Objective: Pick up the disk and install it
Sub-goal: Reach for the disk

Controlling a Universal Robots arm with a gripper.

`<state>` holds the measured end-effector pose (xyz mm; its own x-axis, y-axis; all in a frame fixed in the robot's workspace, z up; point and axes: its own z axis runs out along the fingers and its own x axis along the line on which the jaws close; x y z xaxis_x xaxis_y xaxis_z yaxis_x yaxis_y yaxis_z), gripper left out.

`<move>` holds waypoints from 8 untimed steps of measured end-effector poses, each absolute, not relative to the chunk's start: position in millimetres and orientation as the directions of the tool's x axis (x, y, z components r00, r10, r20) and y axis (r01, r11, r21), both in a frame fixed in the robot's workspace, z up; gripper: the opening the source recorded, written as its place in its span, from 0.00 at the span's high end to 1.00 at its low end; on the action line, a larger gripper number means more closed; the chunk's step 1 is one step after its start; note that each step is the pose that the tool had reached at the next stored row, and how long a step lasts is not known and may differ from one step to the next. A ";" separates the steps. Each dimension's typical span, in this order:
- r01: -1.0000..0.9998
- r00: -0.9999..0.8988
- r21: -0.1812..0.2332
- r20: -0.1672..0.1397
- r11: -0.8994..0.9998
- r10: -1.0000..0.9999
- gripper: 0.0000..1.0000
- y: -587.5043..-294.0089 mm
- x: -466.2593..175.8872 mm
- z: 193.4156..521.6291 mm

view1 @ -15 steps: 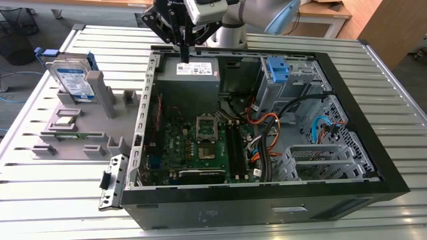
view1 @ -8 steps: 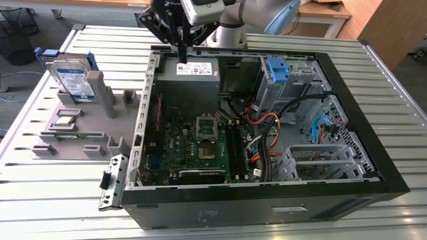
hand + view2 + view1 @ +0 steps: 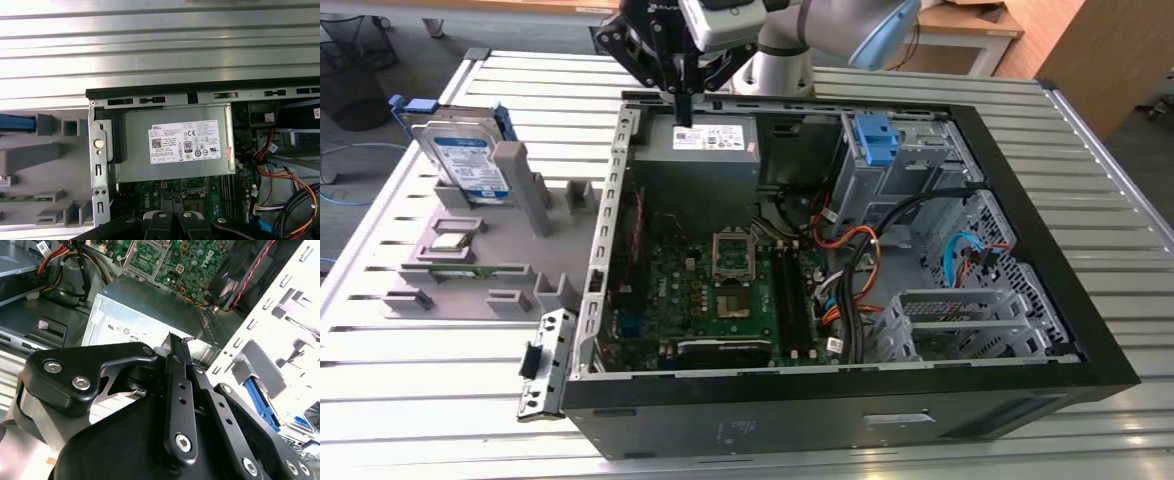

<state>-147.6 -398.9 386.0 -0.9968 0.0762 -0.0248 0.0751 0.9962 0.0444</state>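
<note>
Open computer case [image 3: 854, 400] lies nearest on the bench [image 3: 440, 400]. Disk [image 3: 464, 155] stands on edge in grey holder [image 3: 494, 250] beside the case, at the exterior view's left. Farther back, pincer [image 3: 682, 115] narrow, empty, tips over power-supply box [image 3: 700, 165].

Exterior view: high, oblique, whole computer case [image 3: 854, 405]. Both wrist views: close over power supply [image 3: 170, 167] [image 3: 150, 305], also in exterior [image 3: 700, 165].
</note>
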 end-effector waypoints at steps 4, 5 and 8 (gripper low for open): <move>0.075 -0.997 0.044 -0.025 0.996 0.076 0.89 -398.9 -148.8 385.8; 0.075 -0.997 0.044 -0.025 0.996 0.076 0.89 -398.9 -149.0 385.7; 0.075 -0.997 0.044 -0.025 0.996 0.076 0.89 -398.9 -152.5 385.3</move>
